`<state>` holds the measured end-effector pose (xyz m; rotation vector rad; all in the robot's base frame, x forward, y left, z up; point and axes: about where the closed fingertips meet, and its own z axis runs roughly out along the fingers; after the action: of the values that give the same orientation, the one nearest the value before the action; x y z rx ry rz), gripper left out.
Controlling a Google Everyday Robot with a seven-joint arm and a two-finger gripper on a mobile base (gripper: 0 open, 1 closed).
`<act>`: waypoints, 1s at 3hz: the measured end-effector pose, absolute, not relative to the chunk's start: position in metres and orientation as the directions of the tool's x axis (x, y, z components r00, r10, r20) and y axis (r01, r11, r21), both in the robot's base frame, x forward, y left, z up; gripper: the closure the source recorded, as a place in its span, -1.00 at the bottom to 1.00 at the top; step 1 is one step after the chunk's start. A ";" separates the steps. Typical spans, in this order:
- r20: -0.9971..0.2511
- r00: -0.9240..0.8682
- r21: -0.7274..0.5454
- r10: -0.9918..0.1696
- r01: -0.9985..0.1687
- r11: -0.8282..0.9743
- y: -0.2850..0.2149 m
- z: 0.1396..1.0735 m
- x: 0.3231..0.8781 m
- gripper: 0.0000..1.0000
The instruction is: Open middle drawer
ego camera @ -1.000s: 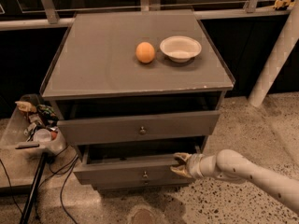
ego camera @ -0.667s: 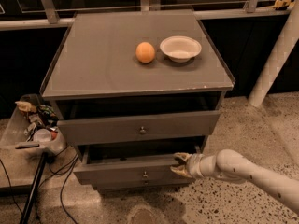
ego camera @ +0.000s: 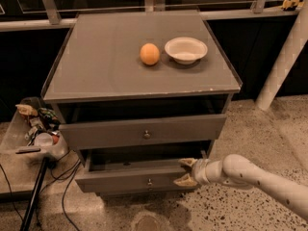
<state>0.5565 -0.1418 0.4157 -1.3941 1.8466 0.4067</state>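
Gripper (ego camera: 186, 172), a tan two-finger one on a white jointed arm (ego camera: 260, 179), sits lower right of centre, at the right end of the middle drawer (ego camera: 115, 181). The jaws stand apart, one tip over the front's top edge and the other on the outer face. They straddle the panel and are not visibly clamped on anything.

The middle drawer is the lower of the two grey flat fronts in view, low centre in the frame. It has a small round metal knob (ego camera: 149, 182) and is partly out, with a dark strip of inside showing behind its front. The wider grey drawer front (ego camera: 106, 134) above it also stands out a little.

Handling, judged: rigid panel on slides, no give, probably light. A straight pull should work. The knob is small and slick, so the top edge by the right end looks the surer hold, though an off-centre pull may skew it.

Room: speckled floor (ego camera: 250, 129) along the bottom of the frame looks open for the pull. A clutter bin (ego camera: 36, 129) and black cables (ego camera: 67, 196) sit at left, off the drawer's path.

An orange round fruit (ego camera: 149, 54) and a white shallow bowl (ego camera: 186, 49) sit apart on the grey counter (ego camera: 96, 57), well back from its front edge.
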 end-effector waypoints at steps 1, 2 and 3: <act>-0.735 -0.103 -0.191 -0.671 -0.917 0.350 -0.142 0.416 0.556 0.22; -0.734 -0.098 -0.194 -0.672 -0.918 0.346 -0.145 0.414 0.548 0.68; -0.734 -0.097 -0.197 -0.672 -0.917 0.348 -0.150 0.413 0.535 1.00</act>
<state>0.5349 -0.1505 0.4129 -1.3963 1.8410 0.4012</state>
